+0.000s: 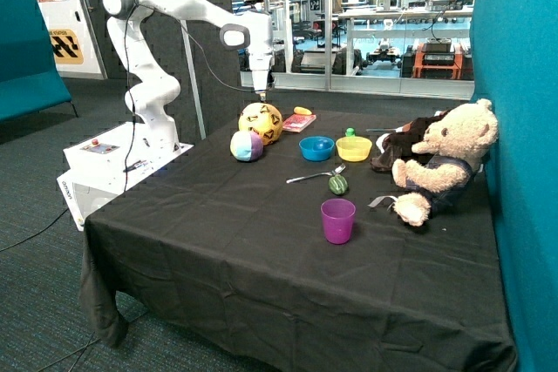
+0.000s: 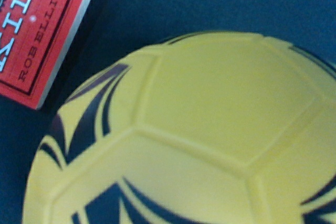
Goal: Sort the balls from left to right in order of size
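- The yellow ball (image 1: 261, 123), patterned with black marks, is seen at the upper centre of the outside view, on the far part of the black table (image 1: 218, 250); being round, no long axis or heading can be given for it.
- The pastel ball (image 1: 246, 146), smaller, is found touching it on the near side.
- The gripper (image 1: 261, 94) is held just above the yellow ball; whether its claw is spread or pressed together cannot be told.
- In the wrist view the yellow ball (image 2: 199, 140) fills most of the frame, with a red book (image 2: 39, 24) at the upper left.
- A blue bowl (image 1: 316, 148), yellow bowl (image 1: 353, 149), spoon (image 1: 312, 177), small green ball (image 1: 338, 184), purple cup (image 1: 337, 220) and teddy bear (image 1: 445, 163) are placed toward the right.
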